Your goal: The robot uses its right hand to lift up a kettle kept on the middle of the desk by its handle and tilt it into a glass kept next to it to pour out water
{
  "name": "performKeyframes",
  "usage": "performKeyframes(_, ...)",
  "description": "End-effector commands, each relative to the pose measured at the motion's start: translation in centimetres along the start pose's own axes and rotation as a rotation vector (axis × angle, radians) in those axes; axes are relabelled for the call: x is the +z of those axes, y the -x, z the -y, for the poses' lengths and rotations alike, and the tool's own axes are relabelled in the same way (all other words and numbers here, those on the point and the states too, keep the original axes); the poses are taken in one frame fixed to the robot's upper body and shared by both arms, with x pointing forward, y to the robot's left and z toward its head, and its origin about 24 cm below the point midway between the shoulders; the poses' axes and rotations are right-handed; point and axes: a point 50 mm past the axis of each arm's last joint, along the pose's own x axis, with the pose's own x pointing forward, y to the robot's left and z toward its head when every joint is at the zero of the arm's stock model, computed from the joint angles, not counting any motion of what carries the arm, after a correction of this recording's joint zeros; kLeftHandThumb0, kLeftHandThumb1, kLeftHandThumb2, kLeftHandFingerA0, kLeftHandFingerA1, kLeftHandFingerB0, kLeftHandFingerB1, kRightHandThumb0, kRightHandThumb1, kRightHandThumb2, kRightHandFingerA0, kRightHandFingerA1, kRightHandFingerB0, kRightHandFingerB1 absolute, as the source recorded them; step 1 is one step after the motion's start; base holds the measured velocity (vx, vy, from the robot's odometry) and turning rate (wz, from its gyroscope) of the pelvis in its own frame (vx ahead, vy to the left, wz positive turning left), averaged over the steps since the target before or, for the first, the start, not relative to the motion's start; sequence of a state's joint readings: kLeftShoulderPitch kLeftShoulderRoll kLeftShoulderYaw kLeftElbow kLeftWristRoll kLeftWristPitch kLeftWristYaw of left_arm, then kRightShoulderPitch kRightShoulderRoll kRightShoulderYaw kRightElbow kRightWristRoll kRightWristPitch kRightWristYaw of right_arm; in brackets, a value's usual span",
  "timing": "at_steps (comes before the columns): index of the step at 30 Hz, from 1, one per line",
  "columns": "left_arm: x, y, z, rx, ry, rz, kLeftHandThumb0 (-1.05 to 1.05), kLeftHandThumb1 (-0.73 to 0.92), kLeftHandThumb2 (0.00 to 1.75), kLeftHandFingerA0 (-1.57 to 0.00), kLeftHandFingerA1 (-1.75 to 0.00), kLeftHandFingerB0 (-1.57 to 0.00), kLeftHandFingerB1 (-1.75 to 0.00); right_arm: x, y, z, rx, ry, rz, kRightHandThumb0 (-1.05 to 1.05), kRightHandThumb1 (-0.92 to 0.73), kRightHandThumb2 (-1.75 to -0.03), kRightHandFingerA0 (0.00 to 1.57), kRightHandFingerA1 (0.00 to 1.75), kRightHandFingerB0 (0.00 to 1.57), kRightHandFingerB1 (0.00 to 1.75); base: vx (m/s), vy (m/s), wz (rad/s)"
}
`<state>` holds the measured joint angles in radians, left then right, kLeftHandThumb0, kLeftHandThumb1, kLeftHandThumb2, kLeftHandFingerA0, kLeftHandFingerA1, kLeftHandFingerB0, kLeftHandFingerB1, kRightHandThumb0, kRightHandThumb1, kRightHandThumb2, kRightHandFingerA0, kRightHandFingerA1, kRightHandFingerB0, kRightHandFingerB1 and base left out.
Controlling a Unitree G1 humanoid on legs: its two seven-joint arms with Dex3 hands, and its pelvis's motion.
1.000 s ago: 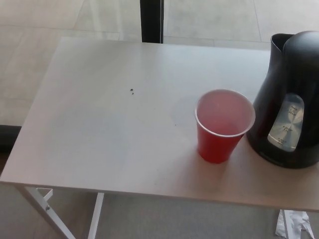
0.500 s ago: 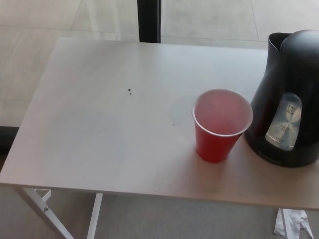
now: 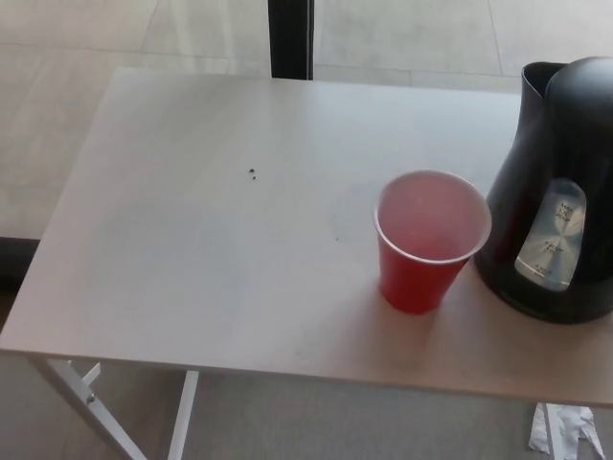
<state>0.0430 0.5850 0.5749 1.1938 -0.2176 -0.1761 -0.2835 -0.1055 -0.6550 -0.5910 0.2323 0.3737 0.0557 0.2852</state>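
A black kettle (image 3: pixel 556 192) stands upright at the right edge of the head view, partly cut off by the frame; its clear level window faces me and its spout points to the back left. Its handle does not show. Just left of it a red plastic cup (image 3: pixel 429 240) stands upright on the white desk (image 3: pixel 211 240), close to the kettle's base, its pale inside showing. Neither of my hands appears in the picture.
A dark post (image 3: pixel 290 38) rises behind the desk's far edge. The desk's white leg frame (image 3: pixel 96 407) shows at the bottom left, and crumpled white paper (image 3: pixel 565 431) lies on the floor at the bottom right. A small dark speck (image 3: pixel 252 173) marks the desk top.
Only the camera has shifted slightly; the whole picture slid a few pixels. The kettle and the cup stand where they were.
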Motion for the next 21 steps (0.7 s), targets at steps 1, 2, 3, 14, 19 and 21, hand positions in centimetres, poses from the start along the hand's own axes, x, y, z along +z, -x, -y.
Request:
performKeyframes(1, 0.6, 0.0, -0.3, 0.001, 0.000, 0.038, -0.71, 0.82, 0.64, -0.54, -0.52, -0.36, -0.40, 1.3, -1.1, -4.3, 0.233, 0.016, -0.083, -0.85, -0.57, -0.96, 0.01, 0.27, 0.00, 0.10, 0.00, 0.000, 0.00)
performKeyframes(2, 0.7, 0.0, -0.2, 0.000, 0.000, 0.040, -0.71, 0.82, 0.64, -0.54, -0.52, -0.36, -0.40, 1.3, -1.1, -4.3, 0.232, 0.016, -0.084, -0.85, -0.57, -0.96, 0.01, 0.27, 0.00, 0.10, 0.00, 0.000, 0.00)
performKeyframes(3, 0.7, -0.1, -0.2, 0.000, 0.001, 0.040, -0.71, 0.82, 0.64, -0.54, -0.52, -0.36, -0.40, 1.3, -1.1, -4.3, 0.231, 0.016, -0.085, -0.85, -0.57, -0.96, 0.01, 0.27, 0.00, 0.10, 0.00, 0.000, 0.00)
performKeyframes(14, 0.5, 0.0, -0.1, -0.002, 0.001, 0.037, -0.71, 0.82, 0.64, -0.54, -0.52, -0.36, -0.40, 1.6, -1.0, -4.4, 0.231, 0.017, -0.103, -0.85, -0.57, -0.96, 0.01, 0.27, 0.00, 0.10, 0.00, 0.000, 0.00)
performKeyframes(19, 0.5, -0.1, -0.1, -0.009, 0.022, 0.018, -0.70, 0.79, 0.64, -0.55, -0.53, -0.40, -0.41, -3.6, 0.1, -8.3, 0.377, 0.131, -0.287, -0.75, -0.69, -0.63, 0.08, 0.37, 0.00, 0.15, 0.00, 0.000, 0.00)
performKeyframes(21, 0.5, -0.1, -0.1, -0.007, -0.010, 0.033, -0.68, 0.82, 0.65, -0.56, -0.52, -0.40, -0.42, -4.1, 0.3, -8.3, 0.367, 0.148, -0.299, -0.78, -0.53, -0.93, 0.09, 0.50, 0.00, 0.18, 0.00, 0.000, 0.00)
